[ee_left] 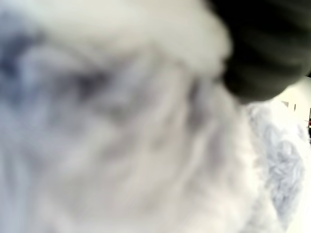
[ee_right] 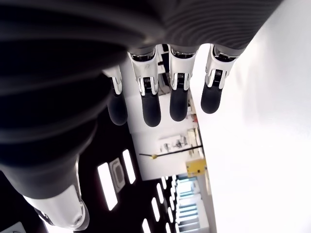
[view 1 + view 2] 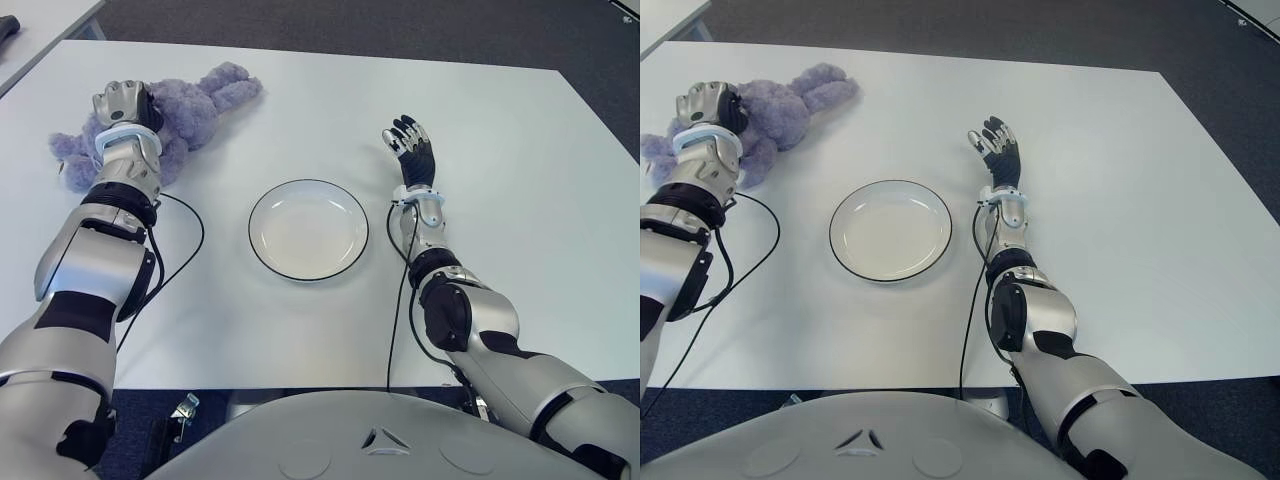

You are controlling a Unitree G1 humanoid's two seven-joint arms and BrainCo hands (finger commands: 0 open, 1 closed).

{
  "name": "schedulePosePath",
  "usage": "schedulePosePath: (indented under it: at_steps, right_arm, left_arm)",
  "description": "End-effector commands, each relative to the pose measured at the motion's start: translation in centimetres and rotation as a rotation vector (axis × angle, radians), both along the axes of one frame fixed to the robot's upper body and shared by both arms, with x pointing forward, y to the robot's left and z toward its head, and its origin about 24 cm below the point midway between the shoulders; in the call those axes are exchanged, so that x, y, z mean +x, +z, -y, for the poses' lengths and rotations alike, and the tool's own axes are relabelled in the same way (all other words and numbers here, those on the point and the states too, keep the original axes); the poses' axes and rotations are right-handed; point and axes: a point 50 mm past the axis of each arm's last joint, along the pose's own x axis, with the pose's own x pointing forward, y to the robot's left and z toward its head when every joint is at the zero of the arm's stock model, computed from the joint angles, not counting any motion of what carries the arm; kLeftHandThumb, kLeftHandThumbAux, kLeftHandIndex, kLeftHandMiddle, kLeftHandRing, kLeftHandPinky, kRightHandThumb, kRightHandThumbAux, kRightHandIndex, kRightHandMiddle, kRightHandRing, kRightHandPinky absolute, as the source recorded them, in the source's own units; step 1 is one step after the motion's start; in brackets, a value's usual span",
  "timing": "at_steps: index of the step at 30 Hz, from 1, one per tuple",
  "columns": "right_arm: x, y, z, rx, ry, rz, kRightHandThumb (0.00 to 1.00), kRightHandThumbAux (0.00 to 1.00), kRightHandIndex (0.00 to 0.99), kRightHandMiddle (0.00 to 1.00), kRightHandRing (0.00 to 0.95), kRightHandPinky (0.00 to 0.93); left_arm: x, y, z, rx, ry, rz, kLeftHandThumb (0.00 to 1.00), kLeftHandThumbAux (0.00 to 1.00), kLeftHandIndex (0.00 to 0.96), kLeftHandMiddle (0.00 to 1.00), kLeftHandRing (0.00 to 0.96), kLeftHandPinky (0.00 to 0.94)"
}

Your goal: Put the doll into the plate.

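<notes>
The purple plush doll (image 3: 185, 115) is lying on the white table (image 3: 500, 200) in the upper left of the left eye view, one limb stretching toward the upper middle of the frame and another part spreading out toward the left edge. The left hand (image 3: 125, 105) is sitting directly over the doll's body, pressing down into the fur; its wrist view is filling almost wholly with blurred pale fur, so whether the fingers are closing around the doll or only lying on it I cannot tell.

The plate (image 3: 262, 205), white with a dark rim, is standing empty in the middle of the frame, well apart from the doll, to the doll's lower right. A black cable (image 3: 190, 245) is curling on the table between the left arm and the plate.

The right hand (image 3: 410, 145) is showing just right of the plate, palm raised, its fingers (image 2: 178, 99) extending loosely side by side and gripping nothing.
</notes>
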Motion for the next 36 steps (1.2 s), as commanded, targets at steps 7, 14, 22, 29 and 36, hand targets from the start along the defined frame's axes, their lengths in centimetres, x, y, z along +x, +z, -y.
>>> schedulePosePath:
  at_steps: [7, 14, 22, 29, 36]
  right_arm:
    - [-7.6, -10.3, 1.0, 0.088, -0.067, -0.401, 0.15, 0.744, 0.171, 0.183, 0.132, 0.136]
    - [-7.6, -10.3, 0.9, 0.08, -0.065, -0.404, 0.156, 0.741, 0.179, 0.184, 0.13, 0.136]
    - [-7.6, -10.2, 0.8, 0.08, -0.066, -0.401, 0.143, 0.754, 0.179, 0.183, 0.131, 0.128]
    - [-7.6, -10.3, 0.8, 0.086, -0.062, -0.401, 0.132, 0.763, 0.175, 0.181, 0.13, 0.126]
    - [-7.7, -10.2, 0.7, 0.077, -0.061, -0.399, 0.136, 0.751, 0.174, 0.182, 0.135, 0.14]
  left_arm:
    - [-1.8, -5.2, 0.9, -0.141, 0.019, -0.16, 0.724, 0.682, 0.441, 0.298, 0.274, 0.298]
    - [-1.7, -5.0, 1.3, -0.18, 0.002, -0.083, 0.723, 0.687, 0.436, 0.459, 0.453, 0.525]
    - [-1.1, -4.1, 2.3, -0.187, -0.014, -0.005, 0.725, 0.687, 0.437, 0.658, 0.684, 0.772]
    - [-0.9, -3.3, 3.0, -0.166, -0.042, 0.056, 0.724, 0.687, 0.437, 0.715, 0.743, 0.822]
    - [-0.8, -1.9, 4.0, -0.151, -0.083, 0.124, 0.727, 0.689, 0.442, 0.722, 0.744, 0.775]
